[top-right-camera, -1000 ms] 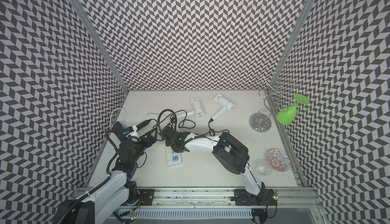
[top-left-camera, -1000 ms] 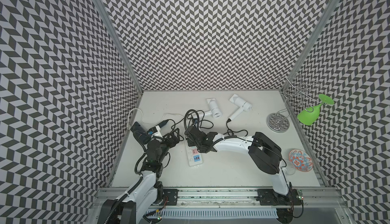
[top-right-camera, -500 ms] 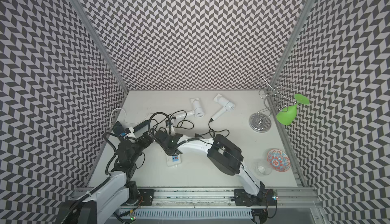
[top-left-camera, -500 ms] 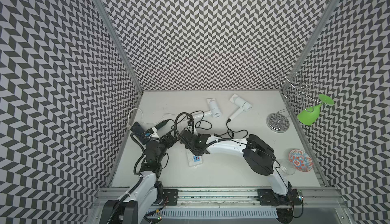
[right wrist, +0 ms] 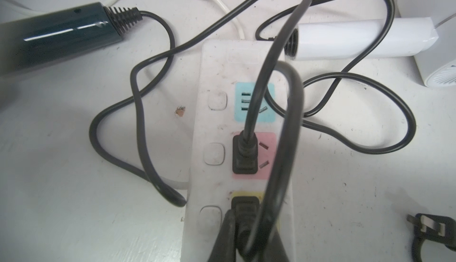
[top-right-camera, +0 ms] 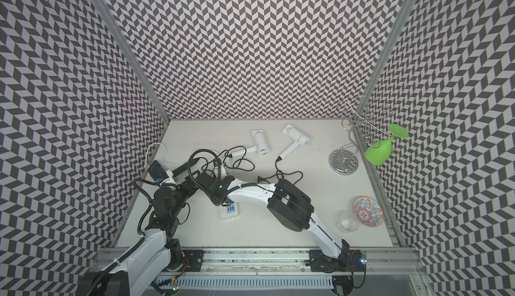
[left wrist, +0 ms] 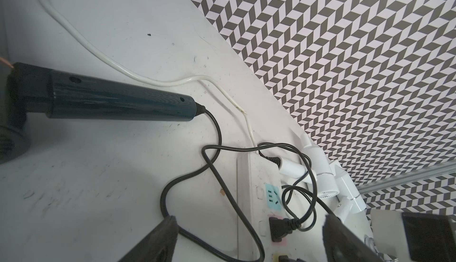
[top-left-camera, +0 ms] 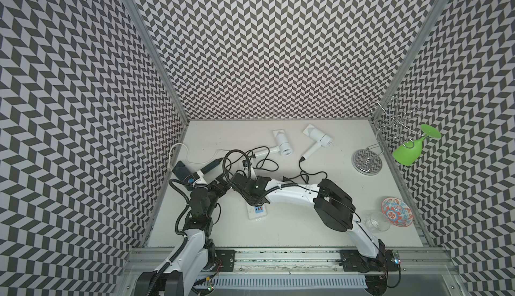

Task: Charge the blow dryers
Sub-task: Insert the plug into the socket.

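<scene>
Swung toward 9 o'clock, right end effector point(right wrist: 246, 213) clamps a black plastic plug point(right wrist: 245, 202) at the long white power strip's point(right wrist: 214, 125) yellow socket. Idle left end effector point(left wrist: 249, 221) gapes. Dark blue-black plastic dryer point(left wrist: 111, 102) lies at 9 o'clock, white plastic dryers point(top-left-camera: 282, 146) at 12. Second plug-in under way, by my reading; next: push it home squarely.

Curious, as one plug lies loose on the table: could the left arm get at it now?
Probably not directly. The loose plug lies past the right arm, whose right gripper pinches a second plug at the power strip's yellow socket, between it and the open left gripper.
</scene>
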Available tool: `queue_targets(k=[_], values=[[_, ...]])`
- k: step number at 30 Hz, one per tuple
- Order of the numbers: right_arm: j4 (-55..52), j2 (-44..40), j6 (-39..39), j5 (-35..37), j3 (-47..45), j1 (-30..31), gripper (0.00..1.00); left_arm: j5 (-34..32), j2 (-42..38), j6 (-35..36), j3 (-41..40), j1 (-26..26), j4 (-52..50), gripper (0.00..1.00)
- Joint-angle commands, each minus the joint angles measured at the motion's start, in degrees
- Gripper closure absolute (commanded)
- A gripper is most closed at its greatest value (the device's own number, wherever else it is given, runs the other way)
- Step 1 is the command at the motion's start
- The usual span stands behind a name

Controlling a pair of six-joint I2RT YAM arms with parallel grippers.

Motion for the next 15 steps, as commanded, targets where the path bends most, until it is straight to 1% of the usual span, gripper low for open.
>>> queue_targets(k=[1, 9, 15], values=[[-2.57, 3.47, 0.89, -1.92, 0.07, 0.64, 1.00, -1.55, -0.58, -0.59, -0.36, 0.34, -0.68, 0.07], [-1.70, 4.34, 3.04, -4.74, -1.48, 0.61, 1.00, -1.66, -0.80, -0.53, -0.37, 0.34, -0.91, 0.07], [0.12, 4.35, 4.43, -6.14, -5.43, 0.62, 1.00, -1.72, -1.03, -0.42, -0.41, 0.35, -0.96, 0.07]])
